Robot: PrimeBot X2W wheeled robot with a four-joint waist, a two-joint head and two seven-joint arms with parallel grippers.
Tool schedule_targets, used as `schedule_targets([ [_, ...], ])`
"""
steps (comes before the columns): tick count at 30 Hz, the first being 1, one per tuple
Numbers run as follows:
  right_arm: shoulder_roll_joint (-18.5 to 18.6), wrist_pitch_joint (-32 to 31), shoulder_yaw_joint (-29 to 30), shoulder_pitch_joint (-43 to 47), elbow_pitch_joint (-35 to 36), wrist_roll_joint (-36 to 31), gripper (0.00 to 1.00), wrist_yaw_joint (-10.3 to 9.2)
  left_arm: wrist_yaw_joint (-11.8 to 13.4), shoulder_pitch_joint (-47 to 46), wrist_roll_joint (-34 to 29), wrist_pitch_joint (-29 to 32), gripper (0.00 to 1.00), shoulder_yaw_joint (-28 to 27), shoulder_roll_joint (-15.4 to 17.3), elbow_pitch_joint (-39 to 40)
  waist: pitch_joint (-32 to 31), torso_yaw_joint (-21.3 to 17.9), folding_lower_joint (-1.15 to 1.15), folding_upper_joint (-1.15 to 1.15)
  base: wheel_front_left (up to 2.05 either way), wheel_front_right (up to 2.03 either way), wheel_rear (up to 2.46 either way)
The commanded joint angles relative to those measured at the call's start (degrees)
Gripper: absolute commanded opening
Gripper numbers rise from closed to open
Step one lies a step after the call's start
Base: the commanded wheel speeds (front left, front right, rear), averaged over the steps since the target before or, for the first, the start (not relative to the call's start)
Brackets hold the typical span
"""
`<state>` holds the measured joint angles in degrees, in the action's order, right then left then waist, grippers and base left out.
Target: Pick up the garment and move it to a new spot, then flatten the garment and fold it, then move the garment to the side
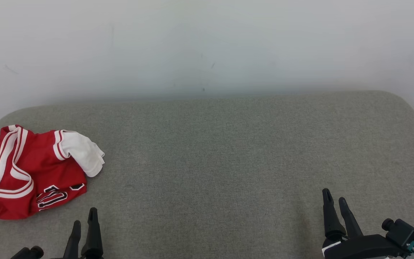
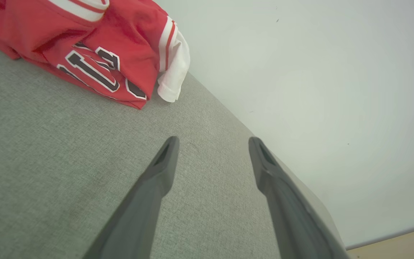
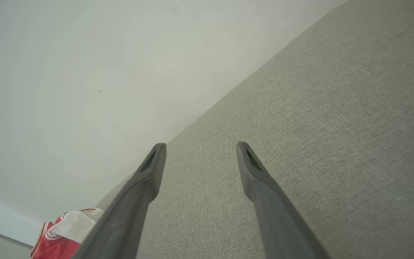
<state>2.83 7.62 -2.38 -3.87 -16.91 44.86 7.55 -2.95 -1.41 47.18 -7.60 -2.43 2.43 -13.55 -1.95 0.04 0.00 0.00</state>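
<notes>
The garment is a red jersey with white trim, black numbers and a white sleeve. It lies crumpled at the far left of the grey surface. My left gripper stands open near the front edge, just right of and below the garment, touching nothing. In the left wrist view the garment lies ahead and to the left of my open left gripper. My right gripper is open at the lower right, far from the garment. The right wrist view has the open right gripper over bare fabric, with the garment at the lower left corner.
A pale wall rises directly behind the grey padded surface. The surface has rounded back corners at left and right. Broad grey fabric stretches between the garment and my right gripper.
</notes>
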Motion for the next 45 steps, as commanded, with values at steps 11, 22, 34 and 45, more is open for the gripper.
schedule_targets([
  [11,0.1,2.0,-0.6,-0.3,0.1,-10.8,1.0,-0.07,1.1,1.1,-10.2,-2.0,1.0,0.4,0.4,1.3,-0.6,-0.1,0.0,0.0,0.0,0.0,0.0],
  [22,0.1,3.1,-1.4,0.1,-0.7,-18.7,1.0,-0.08,1.8,1.8,-18.9,-3.5,1.0,0.7,0.5,0.6,-1.2,0.0,0.0,0.0,0.0,0.0,0.0],
  [34,0.1,3.2,-1.8,0.5,-1.2,-26.8,1.0,-0.09,2.3,2.3,-25.0,-5.0,1.0,0.8,0.5,-0.1,-1.5,0.0,0.0,0.0,0.0,0.0,0.0],
  [45,0.1,4.1,-1.9,1.0,-1.3,-31.6,1.0,-0.1,2.8,2.3,-28.8,-6.2,1.0,0.9,0.5,-0.5,-1.7,0.0,0.0,0.0,0.0,0.0,0.0],
])
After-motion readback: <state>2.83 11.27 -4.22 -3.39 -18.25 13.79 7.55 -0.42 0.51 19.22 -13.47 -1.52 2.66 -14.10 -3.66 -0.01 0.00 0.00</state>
